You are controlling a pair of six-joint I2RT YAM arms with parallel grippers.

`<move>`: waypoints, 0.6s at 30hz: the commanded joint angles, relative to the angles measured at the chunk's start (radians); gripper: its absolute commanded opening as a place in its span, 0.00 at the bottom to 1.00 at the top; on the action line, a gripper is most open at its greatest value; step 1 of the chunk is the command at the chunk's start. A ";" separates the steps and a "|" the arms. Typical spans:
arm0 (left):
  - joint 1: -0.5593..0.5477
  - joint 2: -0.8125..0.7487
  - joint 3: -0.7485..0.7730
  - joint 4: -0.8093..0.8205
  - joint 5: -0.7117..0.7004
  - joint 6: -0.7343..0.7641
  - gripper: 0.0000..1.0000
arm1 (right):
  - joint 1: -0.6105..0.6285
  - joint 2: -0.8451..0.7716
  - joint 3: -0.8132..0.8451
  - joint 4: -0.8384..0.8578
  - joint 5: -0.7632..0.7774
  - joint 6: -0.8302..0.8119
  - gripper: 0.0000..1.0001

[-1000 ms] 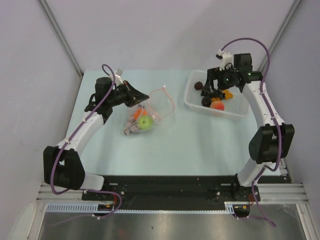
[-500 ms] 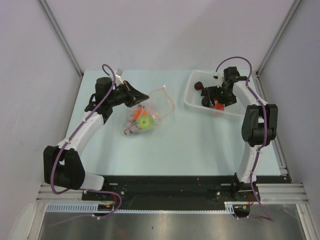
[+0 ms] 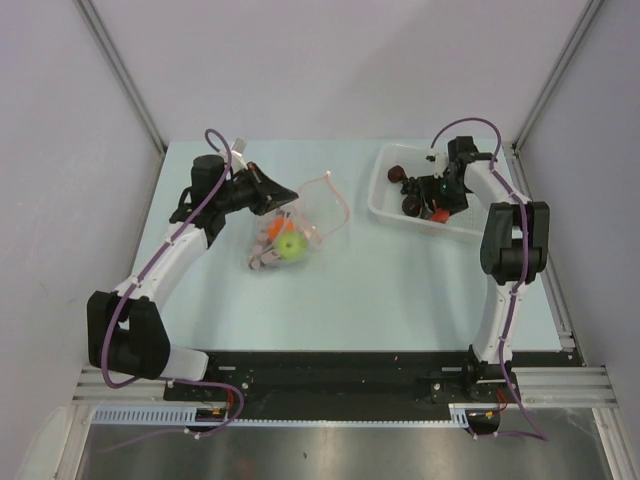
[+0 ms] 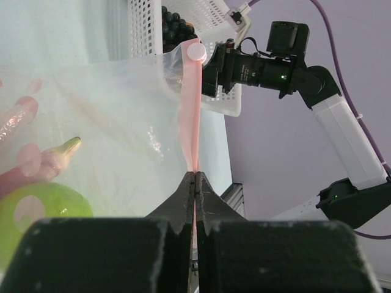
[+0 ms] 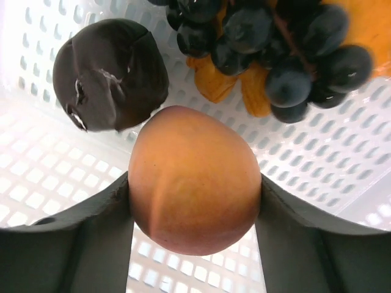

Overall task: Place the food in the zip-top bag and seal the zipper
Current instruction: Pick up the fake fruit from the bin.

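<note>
The pale blue-green surface [image 3: 380,290] carries two groups, well apart. Left of the middle lies the zip-top bag [image 3: 322,205], clear and crinkly. Its belly sags toward the near left with food bunched inside: a green apple [image 3: 291,246], an orange ball [image 3: 275,228] just behind it, and a pink piece [image 3: 260,262] at the low corner. Its far end is lifted, and the pink-red edge there makes a loose loop. At the far right sits a white perforated basket [image 3: 380,178], a hard plastic grid with slanted walls, and the right arm reaches down into it. The left tool [image 4: 195,183] is clenched flat on the zipper [image 4: 190,110], its two dark wedge-shaped fingers pressed together on the thin strip, which runs straight away from them to a small round white slider [image 4: 197,51]. Seen from that wrist, the film is milky and wrinkled, with the apple blurred behind it. The right tool [image 5: 192,201] grips the peach-red fruit [image 5: 194,177] inside the basket, a grey finger snug against each side. The fruit is smooth and matte, orange shading to red, with a soft seam. Just beside it rests a dark brown creased lump [image 5: 110,73]. Beyond that is the dark grape cluster [image 5: 287,55], glossy beads lying on ridged orange bits [image 5: 253,94].
</note>
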 commanded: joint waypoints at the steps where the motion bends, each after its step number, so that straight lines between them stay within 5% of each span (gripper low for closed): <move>1: -0.001 -0.003 0.019 0.019 -0.011 0.021 0.00 | -0.026 -0.091 0.071 -0.043 -0.063 -0.017 0.42; 10: -0.002 -0.009 0.026 0.040 -0.005 -0.004 0.00 | -0.039 -0.314 0.114 0.042 -0.340 0.058 0.26; 18: -0.002 -0.015 0.028 0.044 0.007 -0.021 0.00 | 0.218 -0.509 -0.042 0.449 -0.498 0.323 0.25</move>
